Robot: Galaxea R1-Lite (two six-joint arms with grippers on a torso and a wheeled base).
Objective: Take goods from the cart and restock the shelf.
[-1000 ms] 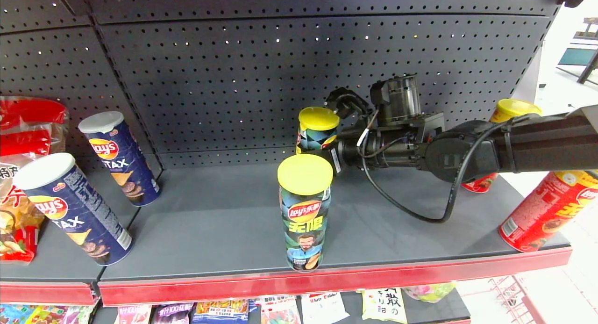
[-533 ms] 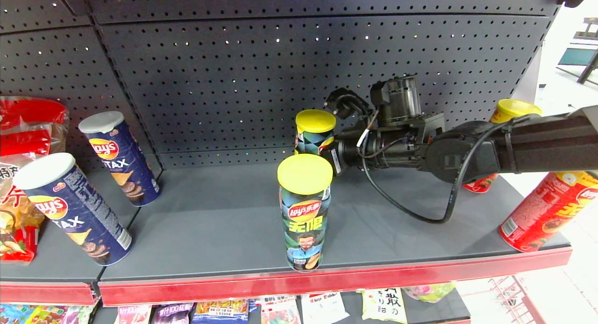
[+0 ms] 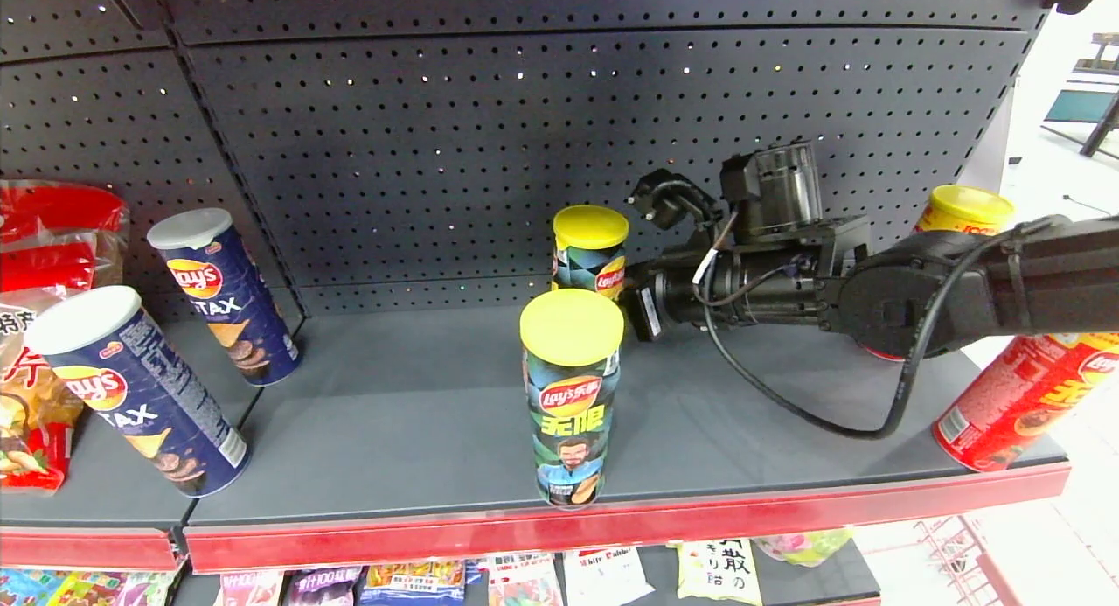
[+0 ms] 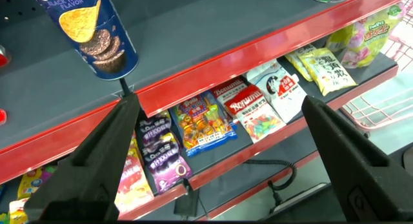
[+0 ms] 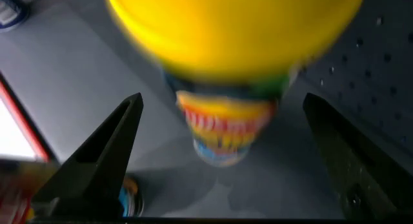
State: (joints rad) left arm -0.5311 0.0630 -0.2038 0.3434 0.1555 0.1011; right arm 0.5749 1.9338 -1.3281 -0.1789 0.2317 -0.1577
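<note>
My right gripper (image 3: 636, 314) has let go of the rear crisp can (image 3: 591, 252) and drawn back toward the right. A second ago it was clamped on that can, which was slightly tilted. Now the can stands upright on its own at the back of the shelf (image 3: 420, 431), close to the pegboard panel (image 3: 437, 151). My fingers are spread wide, with the can just ahead of them. The front crisp can (image 3: 570, 387) near the red shelf edge has not moved.

Both cans have yellow lids and dark green-and-blue patterned labels with a round red-and-yellow logo. The front one also shows yellow characters and a drawn man's face. Two blue cans (image 3: 223, 296) with pale lids lean on the shelf's left, and a red can (image 3: 1023, 396) stands at the right end.

My left gripper (image 4: 219, 153) hangs with fingers apart before the lower shelf's snack packets (image 4: 213, 121).
</note>
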